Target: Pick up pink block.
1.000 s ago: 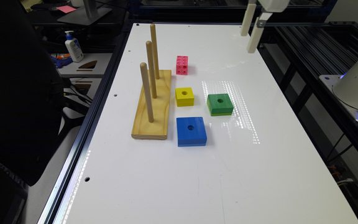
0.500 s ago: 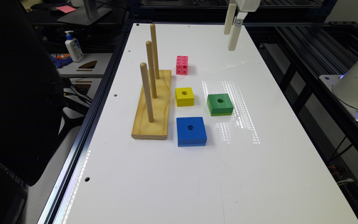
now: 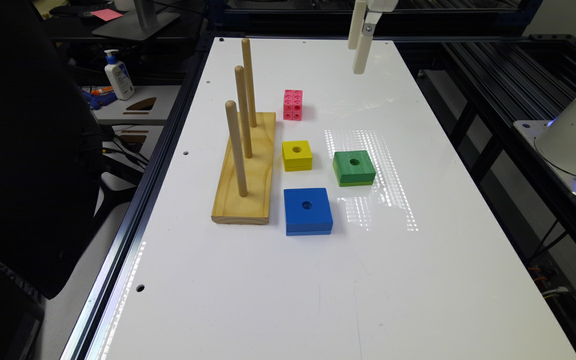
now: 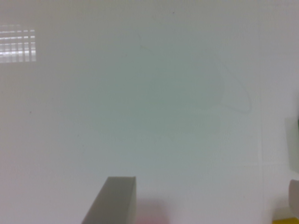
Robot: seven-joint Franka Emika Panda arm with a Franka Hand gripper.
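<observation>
On the white desk (image 3: 418, 280), toward the far end in the exterior view, the pink block (image 3: 293, 105) sits alone, just off the far corner of the wooden peg base (image 3: 248, 175). It rests flat on one face, close to but apart from the base. It looks like an oblong block of joined mini cubes, two wide and longer than that on its top face, each with a round dimple. It is longer than wide, its long axis running roughly along the desk's length. One dimpled face turns toward the camera, another toward the exterior view's right, and its edges run roughly in line with the desk's long sides.

Three upright wooden pegs (image 3: 240, 112) stand in a row on the base. Nearer the camera than the pink block lies the yellow block (image 3: 297, 155), flat, with a centre hole. The green block (image 3: 353, 168) lies to the exterior view's right of it, and the blue block (image 3: 308, 211) is nearest the camera, just beside the base.

The tool (image 3: 359, 42) hangs above the far part of the desk, well clear of the surface, off to the exterior view's right of the pink block and apart from it. It holds nothing. In the wrist view two grey fingers show, one at lower left of centre and the other at the lower right edge, with a blurred pink patch beside the left one; the fingers stand wide apart.
</observation>
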